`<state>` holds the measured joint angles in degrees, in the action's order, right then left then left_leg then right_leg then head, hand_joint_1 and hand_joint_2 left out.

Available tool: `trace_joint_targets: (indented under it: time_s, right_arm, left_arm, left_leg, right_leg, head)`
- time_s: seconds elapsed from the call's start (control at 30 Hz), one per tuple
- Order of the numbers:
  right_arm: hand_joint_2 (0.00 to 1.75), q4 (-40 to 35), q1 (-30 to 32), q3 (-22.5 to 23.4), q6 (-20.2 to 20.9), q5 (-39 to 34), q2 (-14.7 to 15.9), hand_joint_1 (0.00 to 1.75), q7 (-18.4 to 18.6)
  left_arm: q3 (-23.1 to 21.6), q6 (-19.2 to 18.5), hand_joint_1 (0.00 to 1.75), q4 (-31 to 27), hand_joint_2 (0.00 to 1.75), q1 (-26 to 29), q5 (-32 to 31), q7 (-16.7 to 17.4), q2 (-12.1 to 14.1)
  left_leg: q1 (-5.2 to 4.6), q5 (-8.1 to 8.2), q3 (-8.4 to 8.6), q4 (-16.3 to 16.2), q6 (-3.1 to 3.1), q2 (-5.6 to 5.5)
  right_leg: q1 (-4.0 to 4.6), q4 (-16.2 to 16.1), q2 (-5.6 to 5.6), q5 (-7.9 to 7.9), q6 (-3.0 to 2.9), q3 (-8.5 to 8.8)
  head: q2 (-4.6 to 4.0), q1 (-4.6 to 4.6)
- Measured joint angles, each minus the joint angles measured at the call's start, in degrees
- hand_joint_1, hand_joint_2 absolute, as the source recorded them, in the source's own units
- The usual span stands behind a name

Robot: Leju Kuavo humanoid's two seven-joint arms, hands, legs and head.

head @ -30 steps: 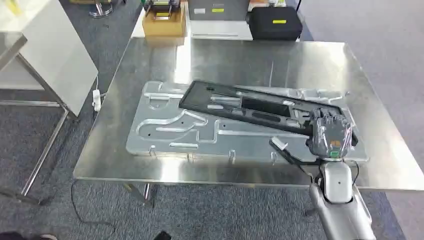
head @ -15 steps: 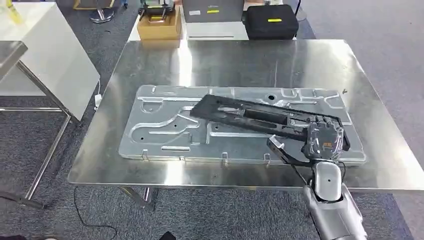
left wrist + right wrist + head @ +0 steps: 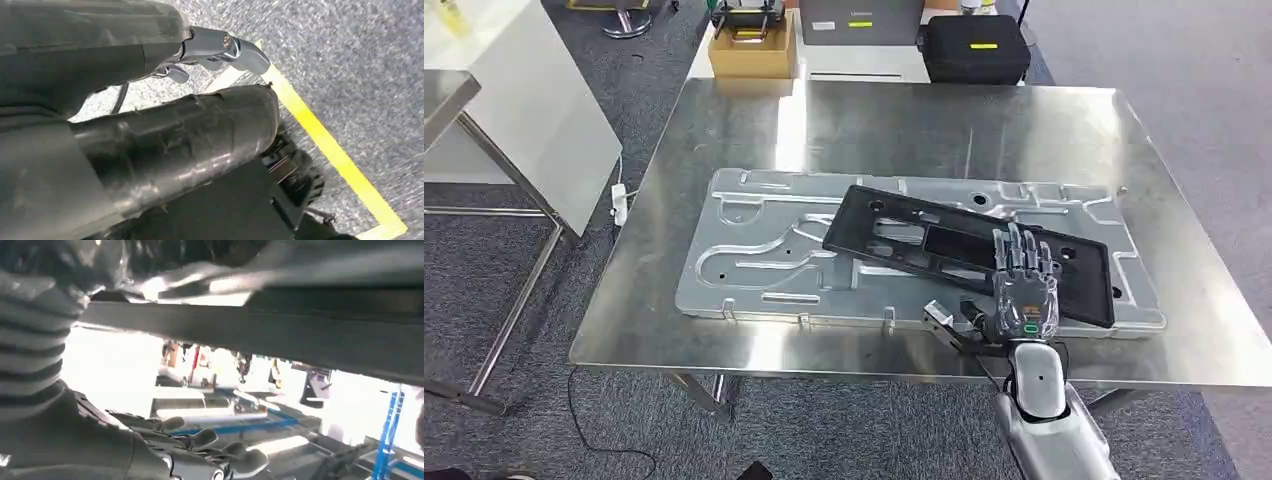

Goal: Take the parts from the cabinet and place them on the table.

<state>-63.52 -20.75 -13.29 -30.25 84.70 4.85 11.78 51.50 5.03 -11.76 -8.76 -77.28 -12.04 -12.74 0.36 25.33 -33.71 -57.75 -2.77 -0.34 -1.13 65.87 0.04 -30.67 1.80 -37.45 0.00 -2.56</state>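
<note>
A long black plastic part (image 3: 944, 245) lies slanted across a large silver stamped metal panel (image 3: 754, 250) on the steel table (image 3: 874, 120). My right hand (image 3: 1022, 290) is at the part's near right end, fingers stretched out over its surface and thumb stuck out toward the panel's front edge, gripping nothing. In the right wrist view the right hand's (image 3: 210, 445) fingers are free beneath a dark edge. My left hand (image 3: 220, 47) hangs over the carpet floor with its fingers loose and nothing in them.
Beyond the table's far edge stand a cardboard box (image 3: 751, 50) and a black case (image 3: 976, 45). A white table (image 3: 514, 110) stands to the left, with a power strip (image 3: 619, 200) hanging near it. A yellow floor line (image 3: 325, 145) runs under the left arm.
The black part has come down flat onto the silver panel. My right hand has let go of it, slid left toward the table's near edge and spread its fingers. The camera has shifted slightly.
</note>
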Motion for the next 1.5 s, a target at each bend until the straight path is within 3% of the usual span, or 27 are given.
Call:
trace_joint_targets:
  time_s: [0.07, 0.1, 0.17, 0.23, 0.27, 0.3, 0.4, 0.47, 0.57, 0.6, 0.63, 0.7, 0.73, 0.77, 0.83, 0.9, 0.93, 0.97, 1.0, 1.07, 1.1, 1.17, 1.23, 1.27, 1.3, 1.43, 1.5]
  right_arm:
    - [0.00, -1.3, 1.4, 0.0, 0.7, 0.0, 0.6, 0.00, -0.3]
    - [0.00, -2.5, 2.7, 0.0, 1.5, 0.0, 1.0, 0.00, -0.3]
    - [0.00, -5.3, 4.8, 0.0, 3.1, 0.0, 2.2, 0.00, -0.3]
    - [0.00, -8.3, 6.2, 0.0, 5.1, 0.0, 3.4, 0.00, 0.0]
    - [0.00, -9.6, 6.9, 0.0, 6.1, 0.0, 4.1, 0.00, 0.2]
    - [0.00, -11.9, 8.1, 0.0, 7.4, 0.0, 5.2, 0.00, 0.4]
    - [0.00, -17.2, 11.7, 0.0, 10.2, 0.0, 8.2, 0.00, 0.8]
    - [0.00, -21.1, 14.2, 0.5, 12.0, -0.1, 10.3, 0.00, 1.4]
    - [0.00, -27.0, 19.0, 2.4, 11.9, -1.2, 12.9, 0.00, 1.1]
    - [0.00, -28.7, 20.7, 3.0, 11.4, -1.9, 13.4, 0.00, 0.9]
    - [0.00, -30.5, 22.4, 3.8, 10.0, -2.8, 13.7, 0.00, 0.3]
    - [0.00, -34.0, 25.3, 5.1, 4.0, -5.1, 13.6, 0.00, -1.6]
    - [0.00, -35.7, 26.5, 5.7, 0.8, -6.2, 13.2, 0.00, -2.6]
    - [0.00, -37.1, 27.5, 6.1, -2.6, -7.6, 12.3, 0.00, -4.0]
    - [0.00, -40.7, 29.3, 7.3, -8.1, -14.3, 9.1, 0.00, -10.2]
    - [0.00, -43.7, 30.4, 8.1, -9.2, -25.1, 5.2, 0.00, -19.7]
    - [0.00, -44.9, 30.9, 8.4, -9.3, -29.3, 3.2, 0.00, -23.3]
    - [0.00, -45.7, 31.5, 8.8, -9.4, -32.1, 1.9, 0.00, -26.0]
    - [0.00, -46.5, 31.9, 9.3, -9.4, -35.2, 0.6, 0.00, -28.4]
    - [0.00, -47.5, 32.7, 9.9, -9.5, -41.3, -1.6, 0.00, -31.2]
    - [0.00, -47.9, 33.5, 10.0, -9.5, -44.9, -2.7, 0.00, -33.0]
    - [0.00, -48.3, 34.4, 10.2, -9.5, -48.6, -4.1, 0.00, -35.1]
    - [0.00, -48.7, 34.8, 10.2, -9.5, -51.6, -5.0, 0.00, -36.3]
    - [0.00, -49.0, 34.9, 10.2, -9.5, -52.8, -5.4, 0.00, -36.9]
    - [0.00, -49.0, 35.0, 10.2, -9.4, -53.7, -5.8, 0.00, -37.2]
    - [0.00, -49.4, 35.9, 10.2, -9.5, -57.0, -6.7, 0.00, -38.6]
    - [0.00, -49.5, 35.9, 10.2, -9.5, -58.5, -7.1, 0.00, -39.6]
  left_arm:
    - [0.0, 0.1, 0.00, 0.0, 0.00, 0.2, 0.6, -0.2, 0.0]
    - [0.0, 0.2, 0.00, 0.0, 0.00, 0.5, 0.9, -0.3, 0.0]
    - [0.1, 0.6, 0.00, 0.0, 0.00, 0.9, 1.7, -0.6, 0.0]
    - [0.2, 0.7, 0.00, 0.0, 0.00, 1.2, 2.2, -0.8, 0.0]
    - [0.2, 0.7, 0.00, 0.0, 0.00, 1.4, 2.4, -0.8, 0.0]
    - [0.4, 0.8, 0.00, 0.0, 0.00, 1.4, 2.8, -0.9, 0.0]
    - [0.9, 1.1, 0.00, 0.0, 0.00, 2.0, 3.5, -1.1, 0.1]
    - [1.4, 1.7, 0.00, 0.0, 0.00, 2.4, 4.0, -1.3, 0.3]
    - [1.9, 2.8, 0.00, 0.0, 0.00, 2.8, 4.7, -1.9, 0.3]
    - [2.1, 3.1, 0.00, 0.0, 0.00, 3.0, 5.0, -1.9, 0.4]
    - [2.4, 3.4, 0.00, 0.0, 0.00, 3.2, 5.2, -2.0, 0.4]
    - [2.8, 4.3, 0.00, 0.0, 0.00, 3.5, 5.6, -2.1, 0.5]
    - [3.0, 4.9, 0.00, 0.0, 0.00, 3.5, 5.6, -2.2, 0.5]
    - [3.1, 5.6, 0.00, 0.0, 0.00, 3.5, 5.6, -2.2, 0.5]
    - [3.3, 7.0, 0.00, 0.0, 0.00, 3.5, 5.6, -2.2, 0.5]
    - [3.4, 8.1, 0.00, 0.0, 0.00, 3.7, 5.7, -2.1, 0.5]
    - [3.5, 8.5, 0.00, 0.0, 0.00, 3.8, 5.8, -2.0, 0.5]
    - [3.5, 8.8, 0.00, 0.0, 0.00, 3.8, 5.8, -1.9, 0.4]
    - [3.6, 9.2, 0.00, 0.0, 0.00, 3.8, 5.8, -1.9, 0.4]
    - [4.0, 9.4, 0.00, 0.0, 0.00, 3.8, 5.8, -1.8, 0.4]
    - [4.2, 9.5, 0.00, 0.0, 0.00, 3.9, 5.8, -1.7, 0.4]
    - [4.3, 9.9, 0.00, 0.0, 0.00, 4.0, 5.8, -1.4, 0.4]
    - [4.4, 10.0, 0.00, 0.0, 0.00, 4.0, 5.8, -1.2, 0.4]
    - [4.4, 10.1, 0.00, 0.0, 0.00, 4.0, 5.8, -1.1, 0.3]
    - [4.4, 10.2, 0.00, 0.0, 0.00, 4.0, 5.8, -1.1, 0.3]
    - [4.5, 10.3, 0.00, 0.0, 0.00, 4.0, 5.8, -1.0, 0.3]
    - [4.5, 10.2, 0.00, 0.0, 0.00, 4.0, 5.7, -1.1, 0.4]
  left_leg:
    - [-0.12, 0.09, 0.00, -0.1, -0.13, -0.01]
    - [-0.12, 0.16, 0.01, -0.2, -0.17, -0.04]
    - [-0.11, 0.46, 0.04, -0.5, -0.11, -0.19]
    - [-0.11, 0.93, 0.19, -1.0, 0.22, -0.21]
    - [-0.20, 1.10, 0.08, -1.1, 0.50, -0.17]
    - [-0.52, 1.28, -0.04, -1.5, 0.81, -0.19]
    - [-0.43, 1.23, 0.22, -1.0, 1.47, -0.20]
    - [-0.37, 3.04, -0.36, -2.8, 2.19, -0.01]
    - [-0.07, 9.46, -5.83, -15.3, 2.81, 0.00]
    - [-0.04, 10.28, -7.16, -18.2, 2.91, 0.00]
    - [-0.01, 9.53, -7.23, -18.4, 2.93, 0.00]
    - [-0.01, 5.27, -3.75, -11.6, 2.64, 0.00]
    - [-0.06, 2.75, -0.93, -6.2, 2.23, -0.01]
    - [-0.22, 1.90, 1.02, -2.1, 1.68, -0.01]
    - [-0.39, 2.47, 1.63, -0.9, 1.55, -0.04]
    - [-0.55, 2.37, 1.63, -0.8, 1.20, -0.04]
    - [0.01, 1.73, 2.15, 0.3, 0.67, -0.01]
    - [0.06, 1.40, 2.44, 0.7, 0.41, 0.23]
    - [0.10, 1.19, 2.42, 0.8, -0.03, 0.26]
    - [0.06, 1.20, 2.30, 0.7, -0.09, 0.27]
    - [0.03, 1.20, 2.25, 0.7, -0.09, 0.29]
    - [0.05, 1.23, 2.23, 0.5, -0.04, 0.29]
    - [0.10, 1.44, 2.22, 0.1, 0.28, 0.29]
    - [0.09, 1.64, 2.14, -0.4, 0.58, 0.28]
    - [-0.31, 1.86, 1.92, -0.8, 0.99, 0.19]
    - [-0.13, 1.52, 1.88, -0.6, 2.22, 0.13]
    - [0.05, 4.70, 0.66, -3.6, 2.75, 0.16]
  right_leg:
    - [-0.09, 8.4, -0.01, -3.42, 0.30, -4.08]
    - [-0.11, 10.6, -0.01, -3.53, 0.37, -5.24]
    - [-0.17, 6.3, -0.02, -0.01, 0.31, -3.35]
    - [-0.19, -3.8, -0.06, 4.78, 0.04, 1.68]
    - [-0.07, -5.5, -0.12, 3.58, -0.29, 2.62]
    - [0.40, -6.0, -0.05, 4.05, -0.53, 2.45]
    - [0.37, -6.0, 0.00, 4.00, -1.21, 2.61]
    - [-0.11, -6.6, -0.02, 4.26, -1.96, 3.06]
    - [0.01, -6.6, -0.43, 4.04, -2.53, 3.15]
    - [0.05, -6.6, -0.48, 4.01, -2.56, 3.16]
    - [0.06, -6.5, -0.45, 3.97, -2.60, 3.21]
    - [0.06, -6.5, -0.25, 3.88, -2.55, 3.42]
    - [0.13, -6.5, -0.11, 3.80, -2.42, 3.64]
    - [0.08, -6.5, -0.11, 3.75, -2.34, 3.73]
    - [0.40, -6.4, 0.00, 3.73, -1.62, 3.55]
    - [0.28, -6.8, 0.02, 3.94, -1.10, 3.77]
    - [0.63, -6.7, 0.01, 3.80, -0.67, 3.87]
    - [0.31, -5.7, 0.01, 3.02, -0.59, 3.61]
    - [0.28, -3.2, -0.01, 0.94, -0.50, 2.47]
    - [0.22, 5.1, 0.00, -3.49, -0.26, -1.24]
    - [0.21, 8.7, -0.01, -4.75, -0.12, -2.82]
    - [0.10, 8.0, -0.02, -3.06, 0.01, -2.23]
    - [-0.21, -1.7, -0.04, 1.91, -0.04, 3.05]
    - [-0.27, -5.9, -0.04, 2.68, -0.15, 5.21]
    - [0.37, -6.4, 0.04, 2.31, -0.45, 5.33]
    - [0.27, -6.7, 0.16, 2.98, -1.89, 4.99]
    - [-0.01, -7.0, -0.04, 3.50, -2.74, 4.76]
  head:
    - [0.00, 0.00]
    - [0.00, 0.02]
    - [0.00, 0.00]
    - [0.00, 0.00]
    - [0.00, 0.00]
    - [0.00, 0.04]
    - [0.00, 0.02]
    - [0.00, 0.09]
    - [0.00, 0.11]
    - [0.00, 0.13]
    - [0.00, 0.11]
    - [0.00, 0.11]
    - [0.00, 0.13]
    - [0.00, 0.11]
    - [0.00, 0.11]
    - [0.00, 0.11]
    - [0.00, 0.11]
    - [0.00, 0.09]
    - [0.00, 0.00]
    - [0.00, 0.04]
    - [0.00, 0.00]
    - [0.00, 0.00]
    - [0.00, 0.00]
    - [0.00, 0.00]
    - [0.00, 0.02]
    - [0.00, 0.04]
    - [0.00, 0.20]
